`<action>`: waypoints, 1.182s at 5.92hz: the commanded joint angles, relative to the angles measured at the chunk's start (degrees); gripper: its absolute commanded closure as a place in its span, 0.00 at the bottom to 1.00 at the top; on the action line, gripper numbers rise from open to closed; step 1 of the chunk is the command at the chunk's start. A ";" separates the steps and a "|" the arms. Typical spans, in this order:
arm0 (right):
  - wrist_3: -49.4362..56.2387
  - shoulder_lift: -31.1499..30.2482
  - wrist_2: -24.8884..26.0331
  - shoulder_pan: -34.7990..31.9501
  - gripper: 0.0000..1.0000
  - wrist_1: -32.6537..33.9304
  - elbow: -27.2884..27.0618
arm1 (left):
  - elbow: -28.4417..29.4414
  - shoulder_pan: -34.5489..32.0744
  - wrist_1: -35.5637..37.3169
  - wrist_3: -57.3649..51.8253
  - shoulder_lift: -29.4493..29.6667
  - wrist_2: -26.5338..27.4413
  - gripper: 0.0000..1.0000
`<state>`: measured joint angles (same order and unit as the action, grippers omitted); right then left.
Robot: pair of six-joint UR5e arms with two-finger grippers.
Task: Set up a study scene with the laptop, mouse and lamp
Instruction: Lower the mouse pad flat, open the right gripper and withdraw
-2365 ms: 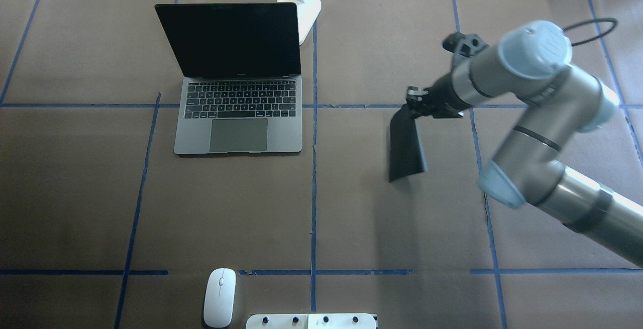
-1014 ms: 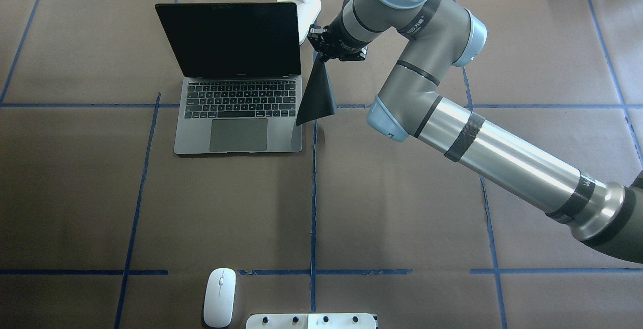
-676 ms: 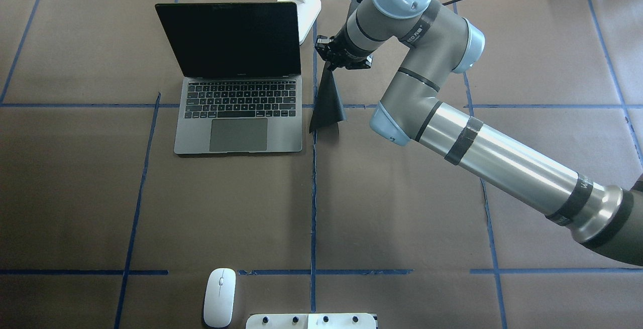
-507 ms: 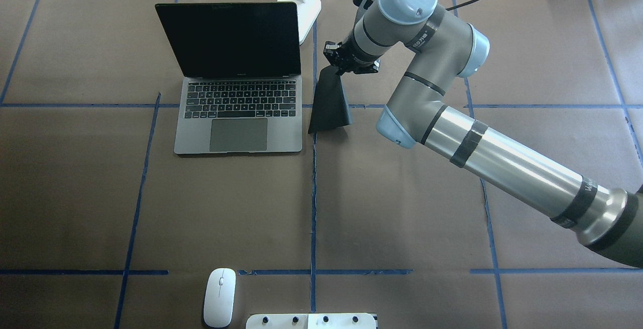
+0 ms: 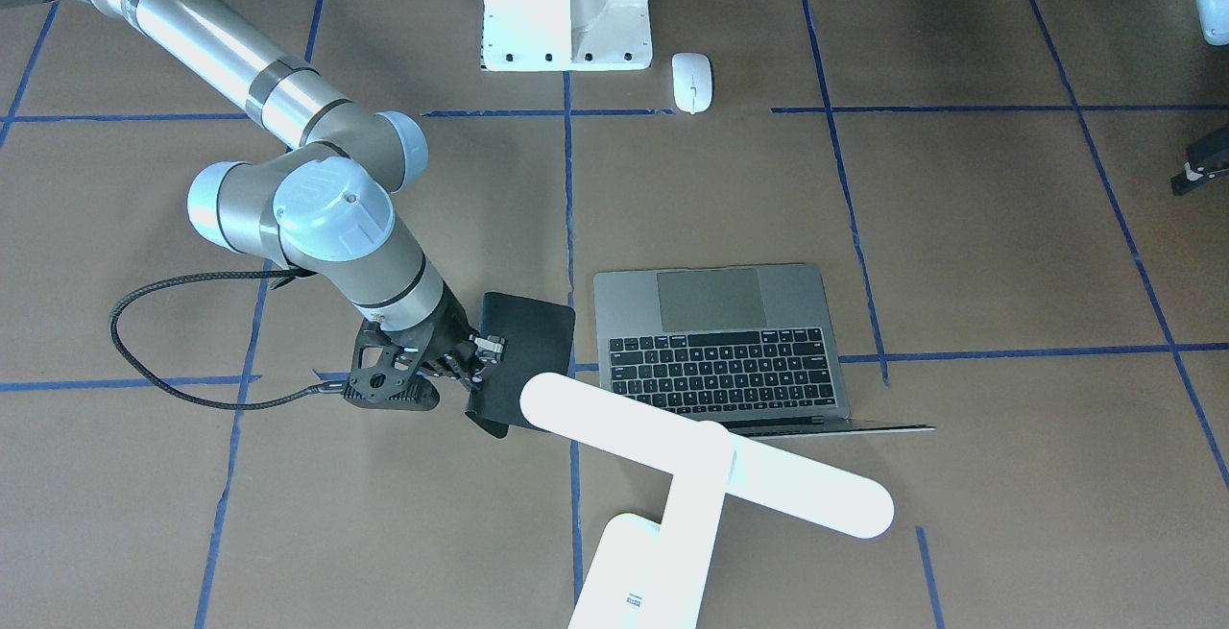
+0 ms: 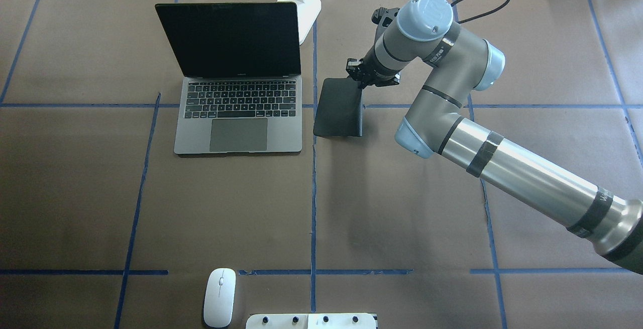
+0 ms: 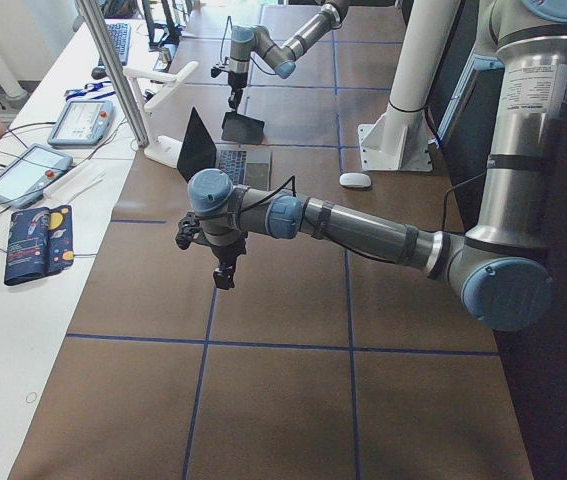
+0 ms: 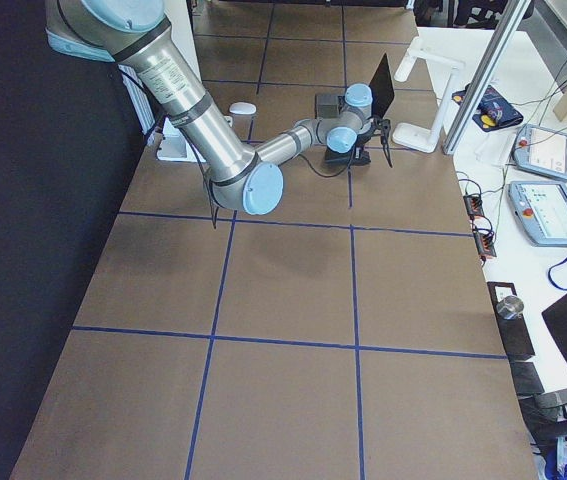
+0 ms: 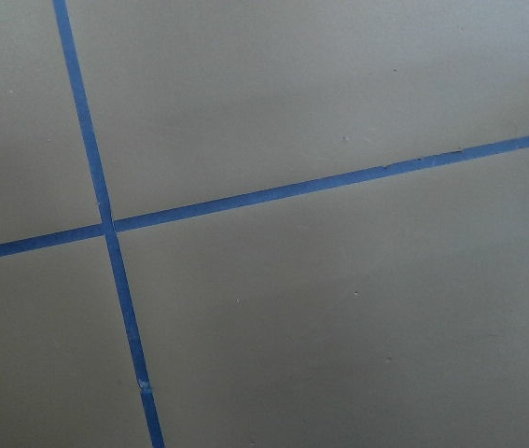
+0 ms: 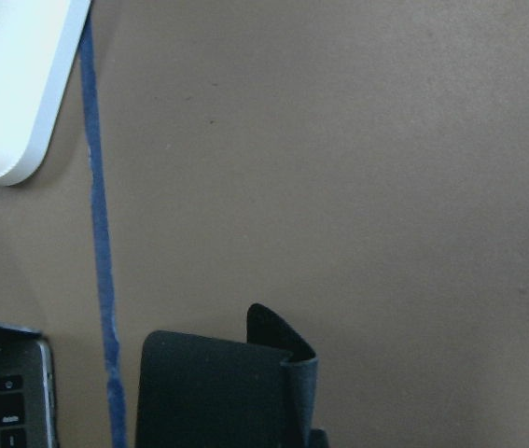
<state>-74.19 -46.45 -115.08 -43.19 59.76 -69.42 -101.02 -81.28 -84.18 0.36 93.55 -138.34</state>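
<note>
The open grey laptop [image 6: 238, 135] stands at the far left-centre, screen dark; it also shows in the front view [image 5: 730, 298]. The white mouse [image 6: 219, 297] lies at the near edge by the pedestal. The white T-shaped lamp [image 5: 706, 456] stands behind the laptop; its base [image 6: 306, 10] shows in the overhead view. My right gripper [image 6: 359, 75] is shut on the far right corner of a black soft pad [image 6: 339, 113], which lies mostly flat just right of the laptop with that corner curled up [image 10: 287, 359]. My left gripper [image 7: 223, 275] hangs over bare table; I cannot tell whether it is open or shut.
A white bolted pedestal [image 5: 566, 5] stands at the robot's side of the table. A black cable [image 5: 144, 360] loops from my right wrist over the table. Blue tape lines grid the brown table. Tablets and gear lie on the white bench [image 7: 23, 175] beyond the far edge.
My right arm has carried the hanging black pad from the right half to beside the laptop and lowered it until it lies nearly flat. Laptop, mouse and lamp have not moved.
</note>
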 commanded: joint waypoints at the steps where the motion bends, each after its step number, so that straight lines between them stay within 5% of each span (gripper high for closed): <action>1: 0.45 -0.49 -0.50 -0.05 0.01 0.79 -0.37 | -0.05 0.16 -0.02 -0.09 0.14 0.00 0.00; 2: 2.19 -1.27 -3.02 -2.05 0.00 1.23 -0.46 | -0.14 0.60 -0.28 -0.18 0.66 0.00 0.00; 4: 23.11 -5.99 -12.69 -10.82 0.00 13.46 -4.99 | -7.31 8.29 -5.55 1.91 0.40 0.26 0.00; 5: 32.70 -10.38 -12.72 -14.17 0.00 21.19 -10.94 | -12.13 14.95 -5.91 15.68 0.66 1.22 0.00; 7: 53.09 -21.42 -12.72 -20.94 0.00 32.04 -24.47 | -21.90 33.38 -6.00 39.96 0.58 15.84 0.00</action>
<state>-31.07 -61.54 -127.67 -60.85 86.89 -86.94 -118.69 -56.61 -90.05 28.84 94.13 -128.88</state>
